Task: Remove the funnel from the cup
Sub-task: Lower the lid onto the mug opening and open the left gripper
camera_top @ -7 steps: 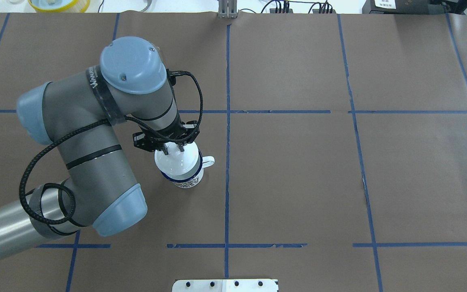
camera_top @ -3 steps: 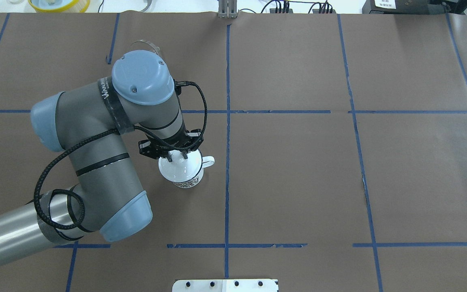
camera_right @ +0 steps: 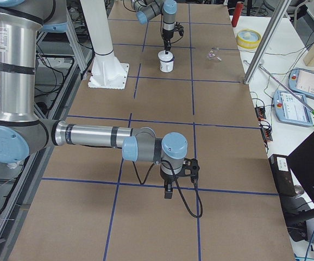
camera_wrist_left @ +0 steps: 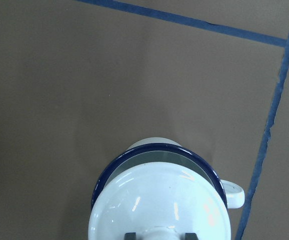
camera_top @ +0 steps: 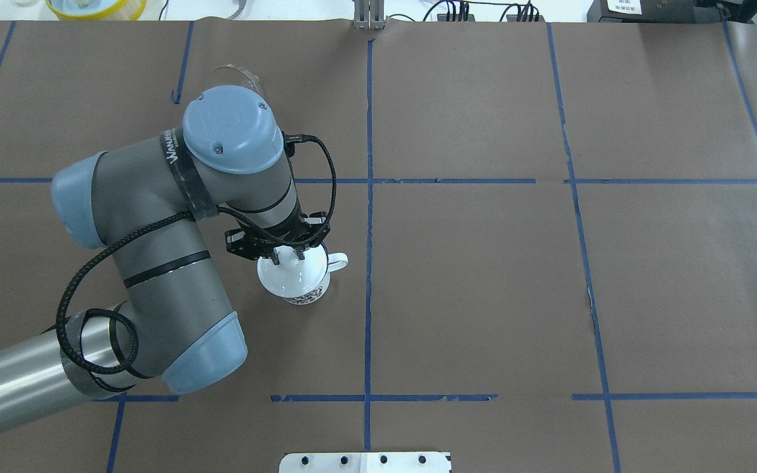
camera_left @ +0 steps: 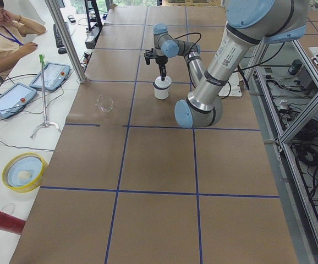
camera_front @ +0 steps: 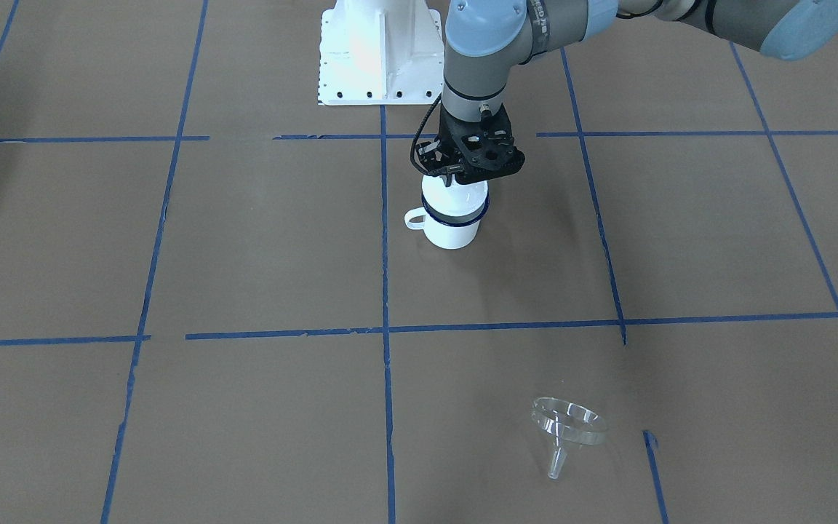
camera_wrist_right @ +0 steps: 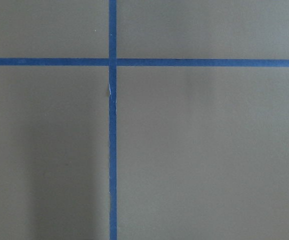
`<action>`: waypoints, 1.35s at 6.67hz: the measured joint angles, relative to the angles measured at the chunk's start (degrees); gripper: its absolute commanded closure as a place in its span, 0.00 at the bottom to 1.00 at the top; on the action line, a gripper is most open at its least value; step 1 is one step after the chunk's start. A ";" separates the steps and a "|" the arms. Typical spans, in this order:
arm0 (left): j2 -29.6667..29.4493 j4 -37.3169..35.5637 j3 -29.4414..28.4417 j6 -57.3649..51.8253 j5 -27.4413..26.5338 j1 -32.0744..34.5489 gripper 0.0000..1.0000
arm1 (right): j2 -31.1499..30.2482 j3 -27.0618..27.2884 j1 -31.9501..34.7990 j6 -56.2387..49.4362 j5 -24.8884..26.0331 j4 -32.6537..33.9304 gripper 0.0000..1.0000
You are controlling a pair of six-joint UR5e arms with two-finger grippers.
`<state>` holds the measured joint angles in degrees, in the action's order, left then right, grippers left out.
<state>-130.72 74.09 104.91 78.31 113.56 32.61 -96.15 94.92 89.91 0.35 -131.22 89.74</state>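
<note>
The white enamel cup (camera_top: 305, 293) with a dark blue rim stands left of the table's middle, handle to the right. A white domed lid (camera_wrist_left: 159, 200) sits on it. My left gripper (camera_top: 284, 253) stands right over it, fingers shut on the lid's knob. The cup (camera_front: 450, 233) also shows in the front view. The clear funnel (camera_front: 567, 426) lies on its side on the paper, well apart from the cup, toward the far edge; in the overhead view its rim (camera_top: 237, 71) peeks out behind my left arm. My right gripper (camera_right: 168, 190) hovers open over bare paper.
Brown paper with a blue tape grid (camera_top: 368, 180) covers the table. The robot's white base (camera_front: 379, 51) stands at the near edge. A yellow dish (camera_left: 24, 171) and a red cylinder (camera_left: 5, 221) lie off the table's end, near an operator (camera_left: 5, 38).
My left arm has shifted right and down. The lid, held raised over the cup, now sits lower on its rim. The funnel's rim has come into view behind the arm.
</note>
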 measured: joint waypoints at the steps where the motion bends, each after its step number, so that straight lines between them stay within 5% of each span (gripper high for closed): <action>1: 0.02 0.15 0.00 0.00 0.00 0.00 1.00 | 0.00 0.00 0.00 0.00 0.00 0.00 0.00; 5: 0.57 2.18 -0.90 0.00 -0.10 0.15 1.00 | 0.00 0.00 0.00 0.00 0.00 0.00 0.00; 6: 0.74 2.48 -1.02 0.00 -0.08 0.32 0.84 | 0.00 0.00 0.00 0.00 0.00 0.00 0.00; 7: 0.78 2.64 -1.04 0.00 -0.08 0.35 0.17 | 0.00 0.00 0.00 0.00 0.00 0.00 0.00; 8: 0.80 2.70 -1.03 0.00 -0.10 0.36 0.00 | 0.00 0.00 0.00 0.00 0.00 0.00 0.00; 9: 0.93 2.66 -1.04 0.04 -0.17 0.29 0.00 | 0.00 0.00 0.00 0.00 0.00 0.00 0.00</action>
<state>-129.79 76.75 103.87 78.35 113.39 32.91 -96.15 94.92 89.91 0.35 -131.22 89.73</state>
